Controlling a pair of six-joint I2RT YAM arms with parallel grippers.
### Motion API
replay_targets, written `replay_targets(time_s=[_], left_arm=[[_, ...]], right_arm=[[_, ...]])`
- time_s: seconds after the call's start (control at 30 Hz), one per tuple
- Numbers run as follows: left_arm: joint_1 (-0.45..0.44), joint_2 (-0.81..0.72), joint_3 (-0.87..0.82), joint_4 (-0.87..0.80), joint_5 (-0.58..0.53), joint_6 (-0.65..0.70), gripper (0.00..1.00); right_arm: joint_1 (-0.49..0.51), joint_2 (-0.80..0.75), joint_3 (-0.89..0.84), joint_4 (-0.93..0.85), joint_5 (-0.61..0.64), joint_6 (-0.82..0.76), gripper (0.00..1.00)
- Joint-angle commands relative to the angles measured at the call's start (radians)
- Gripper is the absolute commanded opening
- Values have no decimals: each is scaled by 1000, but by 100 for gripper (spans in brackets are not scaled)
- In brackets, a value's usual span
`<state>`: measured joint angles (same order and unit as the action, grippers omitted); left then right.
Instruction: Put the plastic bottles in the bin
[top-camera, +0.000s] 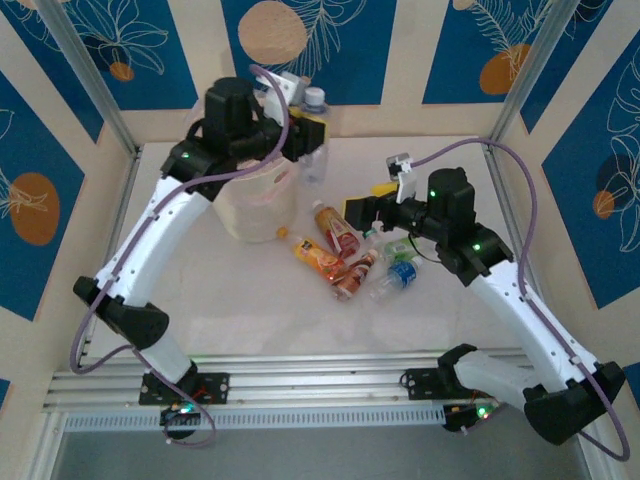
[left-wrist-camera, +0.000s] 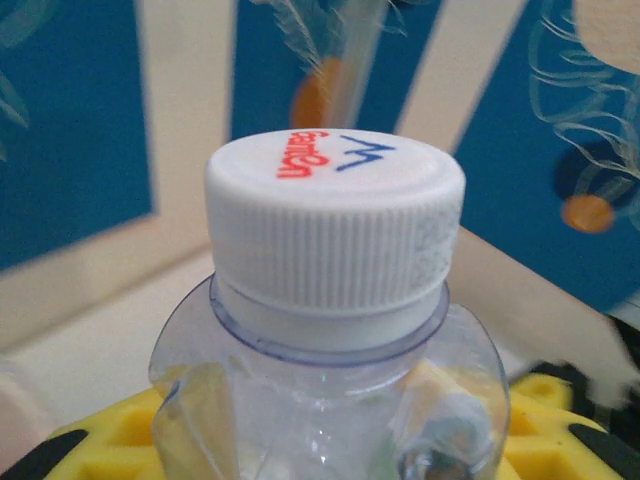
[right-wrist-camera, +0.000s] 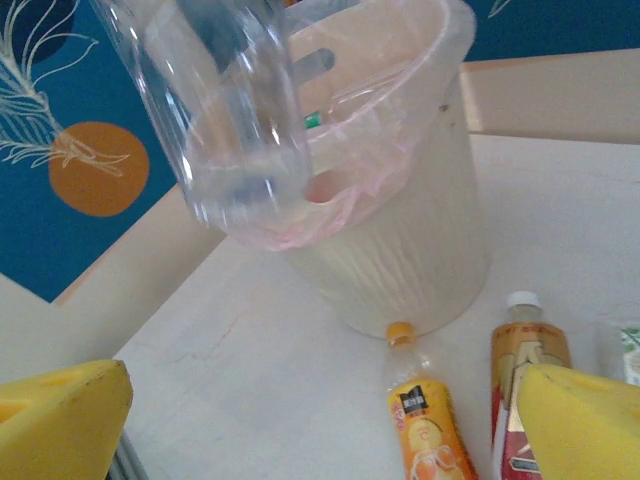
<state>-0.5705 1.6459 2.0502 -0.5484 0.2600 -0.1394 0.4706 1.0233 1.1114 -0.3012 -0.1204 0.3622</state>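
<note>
A clear bottle (top-camera: 315, 165) with a white cap (left-wrist-camera: 335, 215) hangs cap-up in the air just beside the bin's far-right rim, clamped below its neck by the left gripper (top-camera: 310, 130). The bin (top-camera: 255, 210) stands toward the far edge of the table (top-camera: 220, 300), left of centre, and several loose bottles (top-camera: 335, 230) lie bunched near the table's middle, just right of it. The right gripper (top-camera: 365, 207) hovers over that bunch, its yellow fingers (right-wrist-camera: 585, 420) spread wide with nothing between them.

**Clear plastic, ribbed cap**

Between the left gripper's (left-wrist-camera: 330, 445) matt yellow pads (left-wrist-camera: 565, 440), the bottle (left-wrist-camera: 330, 390) is glossy clear plastic with a finely ribbed white cap (left-wrist-camera: 335, 215). Beyond the right gripper (right-wrist-camera: 320, 420), the bin (right-wrist-camera: 420, 250) is matt, ribbed cream plastic, lined with a thin translucent pink bag (right-wrist-camera: 385, 150).
</note>
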Motion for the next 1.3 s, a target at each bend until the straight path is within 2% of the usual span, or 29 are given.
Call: replay_targets(time_s=[0.0,0.2,0.33,0.67,1.1,1.27], left_arm=[[40,-29,77,-19,-194,124,34],[140,19,172,-46,-345,203,34],[203,71,219,-100,-392,224,35],[272,214,245,-233,-460,256,35],[274,347,242,-253,-551,523,39],[272,381,241,-266,-567,582,43]], right_arm=[[5,-25,35,-95,127,18,99],[4,-8,72,-252,344,89,99],[0,10,89,-328,416,126,99],[-4,22,103,-414,473,164,99],[-15,11,82,-433,487,167,99],[-22,6,89,-458,509,167,99]])
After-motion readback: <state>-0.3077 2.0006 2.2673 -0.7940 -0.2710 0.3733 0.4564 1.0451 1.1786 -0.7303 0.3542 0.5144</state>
